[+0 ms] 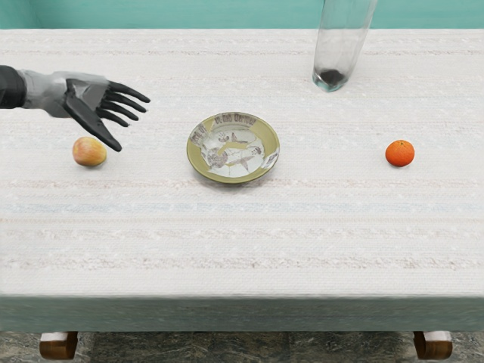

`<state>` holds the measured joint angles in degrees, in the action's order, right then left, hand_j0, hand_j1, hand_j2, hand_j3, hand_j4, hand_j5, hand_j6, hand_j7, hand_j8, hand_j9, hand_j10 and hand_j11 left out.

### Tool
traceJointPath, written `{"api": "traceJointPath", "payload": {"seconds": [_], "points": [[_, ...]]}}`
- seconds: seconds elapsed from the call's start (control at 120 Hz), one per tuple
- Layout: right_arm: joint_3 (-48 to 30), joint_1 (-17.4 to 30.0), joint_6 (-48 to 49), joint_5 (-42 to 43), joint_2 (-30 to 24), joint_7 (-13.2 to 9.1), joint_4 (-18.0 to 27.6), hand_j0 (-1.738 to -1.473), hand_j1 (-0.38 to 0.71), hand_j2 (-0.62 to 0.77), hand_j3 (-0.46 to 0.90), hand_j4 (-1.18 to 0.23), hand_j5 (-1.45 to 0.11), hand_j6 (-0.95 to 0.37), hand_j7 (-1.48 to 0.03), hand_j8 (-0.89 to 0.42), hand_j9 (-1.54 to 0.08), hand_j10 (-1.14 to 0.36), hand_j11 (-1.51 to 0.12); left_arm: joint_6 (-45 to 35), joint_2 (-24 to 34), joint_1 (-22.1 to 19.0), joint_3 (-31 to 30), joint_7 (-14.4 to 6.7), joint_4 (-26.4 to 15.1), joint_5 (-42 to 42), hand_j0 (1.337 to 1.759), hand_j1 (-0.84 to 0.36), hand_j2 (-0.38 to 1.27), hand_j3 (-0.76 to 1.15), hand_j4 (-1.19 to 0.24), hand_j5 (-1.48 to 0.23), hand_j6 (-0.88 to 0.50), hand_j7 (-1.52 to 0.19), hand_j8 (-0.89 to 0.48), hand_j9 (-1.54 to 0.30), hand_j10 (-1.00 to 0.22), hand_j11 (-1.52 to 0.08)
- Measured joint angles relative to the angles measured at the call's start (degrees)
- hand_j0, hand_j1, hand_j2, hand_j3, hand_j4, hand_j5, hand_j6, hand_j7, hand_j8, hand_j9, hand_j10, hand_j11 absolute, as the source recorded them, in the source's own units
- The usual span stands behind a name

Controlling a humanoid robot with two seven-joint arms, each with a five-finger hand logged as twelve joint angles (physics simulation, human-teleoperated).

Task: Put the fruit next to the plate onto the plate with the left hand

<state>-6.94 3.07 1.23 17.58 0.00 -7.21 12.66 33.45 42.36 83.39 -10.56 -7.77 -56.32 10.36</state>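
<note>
Apple (89, 151): a small, round, smooth fruit, yellow with a red blush. It lies on the table just below the fingers (128, 94). The thumb tip hangs just above its right edge; whether they touch cannot be told.
Left hand (85, 102): black and jointed on a grey wrist, entering from the left edge. The fingers are spread wide and point right, holding nothing.
Plate (193, 151): round and glossy, with an olive-gold rim and a pale painted centre. It lies flat, right of the fingertips and slightly lower, apart from the apple.
Orange (399, 153): a small, bright, matte sphere, far right of the fingers, beyond the plate and well apart from it.
Glass (344, 38): a tall, clear, tapering vessel with a dark base. It stands upright, far right of the fingers and towards the back edge.
Table (242, 242): covered in a white woven cloth with faint horizontal bands, with a grey-green front edge.
</note>
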Motion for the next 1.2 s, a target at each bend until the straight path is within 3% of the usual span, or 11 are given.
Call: {"api": "traceJointPath", "payload": {"seconds": [0.15,0.367,0.55,0.833,1.2], "points": [[0.3,-0.1,-0.1,0.0,0.0,0.1,-0.1,-1.655,-0.31,-0.01,0.00,-0.03,-0.04,-0.03,-0.04,-0.03,-0.04,-0.03,-0.04,-3.2,0.6,-0.1,0.0,-0.5,0.2,4.9,1.655,0.05,0.05,0.00,-0.25,-0.32,-0.25,-0.32,-0.25,-0.32,-0.25,-0.32],[0.4,-0.1,-0.2,0.0,0.0,0.1,-0.1,-1.657,-0.31,-0.01,0.00,-0.03,-0.04,-0.03,-0.04,-0.03,-0.04,-0.03,-0.04,-26.9,-3.2,-3.7,-0.8,-0.6,-0.1,23.7,1.657,0.05,0.05,0.00,-0.25,-0.32,-0.25,-0.32,-0.25,-0.32,-0.25,-0.32],[0.4,-0.1,-0.2,0.0,0.0,0.1,-0.1,-1.658,-0.31,-0.01,0.00,-0.03,-0.04,-0.03,-0.04,-0.03,-0.04,-0.03,-0.04,-42.2,-9.1,-4.7,-7.5,-0.5,-0.5,28.9,1.658,0.05,0.05,0.00,-0.25,-0.33,-0.25,-0.33,-0.25,-0.33,-0.25,-0.33],[0.4,-0.1,-0.2,0.0,0.0,0.1,-0.1,-1.658,-0.31,-0.01,0.00,-0.03,-0.04,-0.03,-0.04,-0.03,-0.04,-0.03,-0.04,-46.3,-12.8,-7.8,-10.7,-0.4,-0.7,30.3,1.658,0.04,0.05,0.00,-0.26,-0.33,-0.26,-0.33,-0.26,-0.33,-0.26,-0.33],[0.4,-0.1,-0.2,0.0,0.0,0.1,-0.1,-1.658,-0.31,-0.01,0.00,-0.03,-0.04,-0.03,-0.04,-0.03,-0.04,-0.03,-0.04,-48.9,-12.1,-9.8,-12.3,-0.4,-1.5,30.5,1.658,0.01,0.06,0.00,-0.29,-0.37,-0.29,-0.37,-0.29,-0.37,-0.29,-0.37]]}}
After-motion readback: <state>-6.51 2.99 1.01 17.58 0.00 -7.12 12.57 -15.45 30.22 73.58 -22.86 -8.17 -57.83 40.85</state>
